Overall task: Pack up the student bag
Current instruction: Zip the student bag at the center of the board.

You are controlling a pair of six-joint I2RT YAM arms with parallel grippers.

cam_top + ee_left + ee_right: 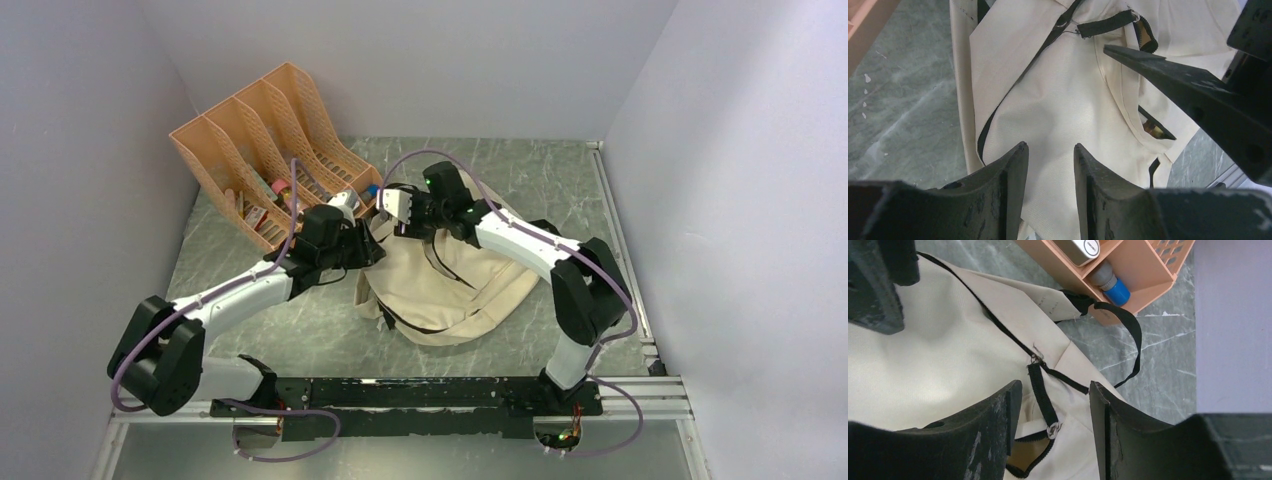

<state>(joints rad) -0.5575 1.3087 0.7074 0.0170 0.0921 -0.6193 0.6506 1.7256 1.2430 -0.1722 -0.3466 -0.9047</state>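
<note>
Black plastic jaws of the left gripper [1048,150] stand apart over a soft ridge of cream cloth; whether they pinch that fold or merely straddle it, I cannot tell. The right gripper [1055,387] is released, its jaws wide, with a black zipper tape [1040,390] and its small metal pull [1053,430] lying in the gap between them, untouched. Both grippers meet over the far-left part of the soft beige fabric student bag [450,290], facing each other, close together. In the left wrist view one dark finger of the right gripper juts in from the right above the cloth. A black webbing strap [1133,335] loops off the bag's far edge onto the grey-green marbled table [560,190]. The bag lies slumped in the middle of the table between the two arms. Just beside its far-left corner stands the orange plastic lattice file organizer [270,140], tilted back toward the left wall; a grey bottle with a blue cap [1113,285] lies in its nearest slot.
</note>
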